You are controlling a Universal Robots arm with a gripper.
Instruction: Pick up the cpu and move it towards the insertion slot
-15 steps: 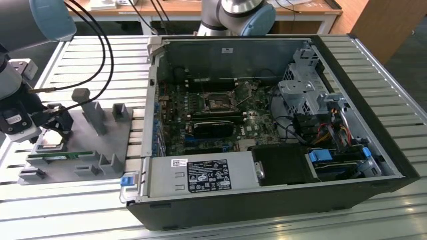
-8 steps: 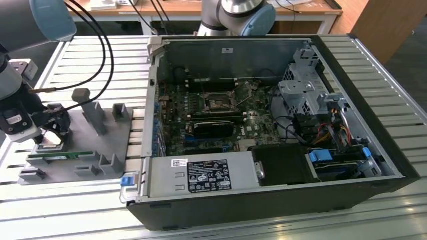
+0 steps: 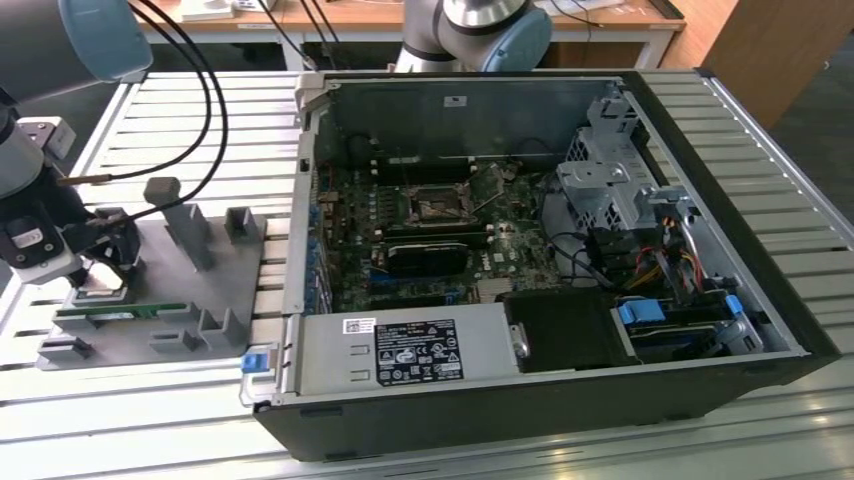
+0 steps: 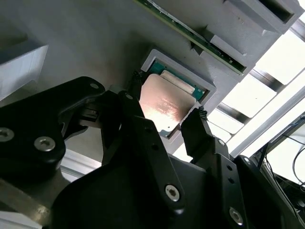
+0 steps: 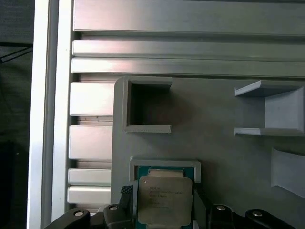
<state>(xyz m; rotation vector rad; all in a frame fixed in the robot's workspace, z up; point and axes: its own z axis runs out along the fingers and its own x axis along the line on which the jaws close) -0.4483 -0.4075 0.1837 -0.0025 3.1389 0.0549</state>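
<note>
You see a grey holder plate (image 3: pixel 150 288) right under the gripper (image 3: pixel 98 277). A long green memory stick (image 3: pixel 123 311) lies on the plate, just beside the gripper. Black cables (image 3: pixel 215 120) curve over the table of metal slats (image 3: pixel 174 98) near the gripper. A big open computer case (image 3: pixel 467 102) sits well apart from the gripper, toward the exterior view's right.

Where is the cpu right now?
The cpu sits in its square pocket on the grey fixture, at the exterior view's left, outside the computer case.
</note>
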